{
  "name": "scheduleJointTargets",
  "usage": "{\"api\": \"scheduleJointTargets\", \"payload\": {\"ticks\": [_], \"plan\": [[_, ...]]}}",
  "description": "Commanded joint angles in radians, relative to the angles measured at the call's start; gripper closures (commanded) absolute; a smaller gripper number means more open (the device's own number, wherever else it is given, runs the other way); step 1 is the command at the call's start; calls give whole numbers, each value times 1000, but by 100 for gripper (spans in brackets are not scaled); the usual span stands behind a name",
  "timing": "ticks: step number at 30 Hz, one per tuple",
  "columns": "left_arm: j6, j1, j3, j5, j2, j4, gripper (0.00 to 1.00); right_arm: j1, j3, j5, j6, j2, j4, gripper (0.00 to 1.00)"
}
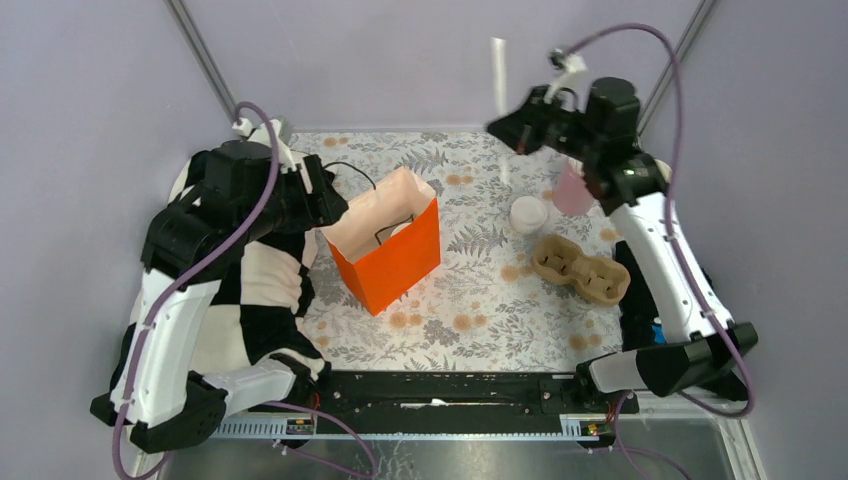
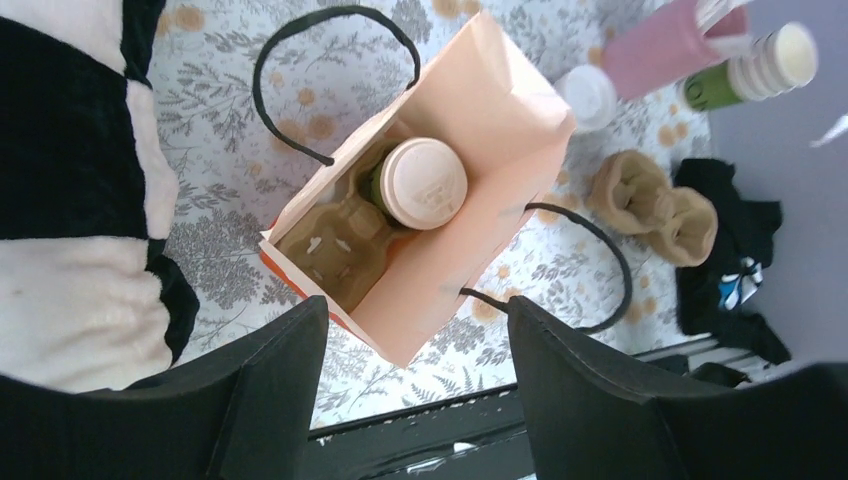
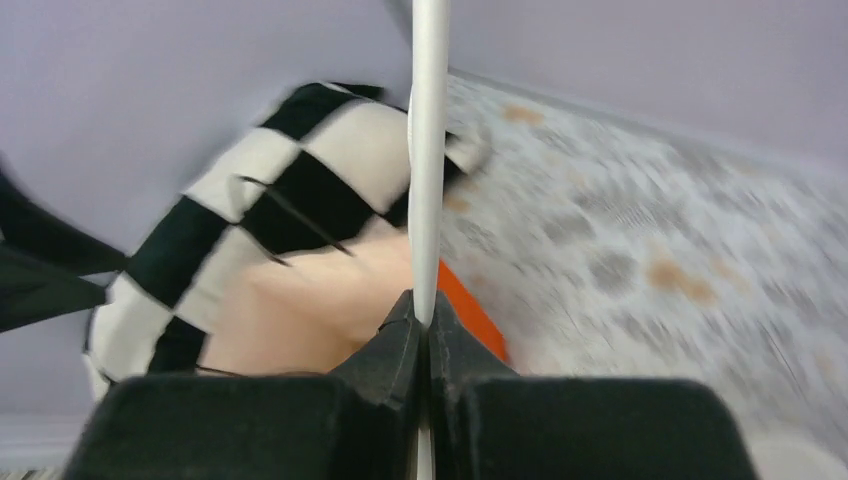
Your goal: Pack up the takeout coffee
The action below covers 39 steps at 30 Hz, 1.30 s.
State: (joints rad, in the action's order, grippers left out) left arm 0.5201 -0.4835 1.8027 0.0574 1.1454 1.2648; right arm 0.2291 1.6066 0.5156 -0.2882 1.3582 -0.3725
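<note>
**A:** Left wrist cam: L gripper [image 2: 415, 312]?
**B:** Spread wide, holding nothing, over 1 orange paper bag [image 2: 470, 120]. Inside: 1 brown pulp carrier [image 2: 335, 240], w/ 1 white-lidded green paper cup [image 2: 423, 183] seated in it.
**A:** On the table [image 2: 230, 200]?
**B:** 2nd pulp carrier [image 2: 655, 205], then loose white lids [image 2: 588, 95] beyond, apart.
**A:** R gripper [image 3: 428, 318]?
**B:** Clamped on 1 thin white stick [image 3: 430, 150].

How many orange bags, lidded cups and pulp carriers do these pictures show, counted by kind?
Orange bag: 1
Lidded cups: 1, the bagged cup
Pulp carriers: 2, the bagged carrier and the loose carrier
Total: 4
</note>
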Motion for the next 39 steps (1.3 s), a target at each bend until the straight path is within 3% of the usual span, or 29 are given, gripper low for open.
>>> {"api": "scheduleJointTargets", "payload": {"ticks": [1, 4, 8, 12, 17, 21, 25, 30, 31, 36, 39], "plan": [[64, -2, 43, 60, -66, -82, 30, 233, 95, 51, -39, 92, 495, 100], [102, -3, 34, 78, -93, -84, 30, 424, 86, 6, 8, 161, 691, 100], [140, -3, 23, 106, -141, -83, 30, 591, 52, -61, 130, 244, 795, 100], [165, -3, 12, 120, -174, -81, 29, 665, -113, -107, 221, 263, 987, 100], [183, -3, 10, 113, -188, -70, 29, 670, -205, -80, 219, 282, 1036, 99], [189, -4, 1, 105, -188, -73, 29, 670, -246, -103, 233, 273, 1032, 73], [179, -3, 10, 93, -169, -83, 29, 670, -258, -162, 234, 231, 993, 30], [156, -3, 30, 89, -143, -91, 29, 670, -192, -301, 280, 134, 766, 2], [146, -2, 40, 95, -138, -91, 29, 670, -175, -374, 271, 107, 711, 1], [100, -4, 124, 145, -102, -93, 28, 670, 6, -976, 179, 9, 177, 0], [62, -3, 163, 181, -86, -128, 24, 670, 57, -1289, 194, -62, -19, 0]]}}
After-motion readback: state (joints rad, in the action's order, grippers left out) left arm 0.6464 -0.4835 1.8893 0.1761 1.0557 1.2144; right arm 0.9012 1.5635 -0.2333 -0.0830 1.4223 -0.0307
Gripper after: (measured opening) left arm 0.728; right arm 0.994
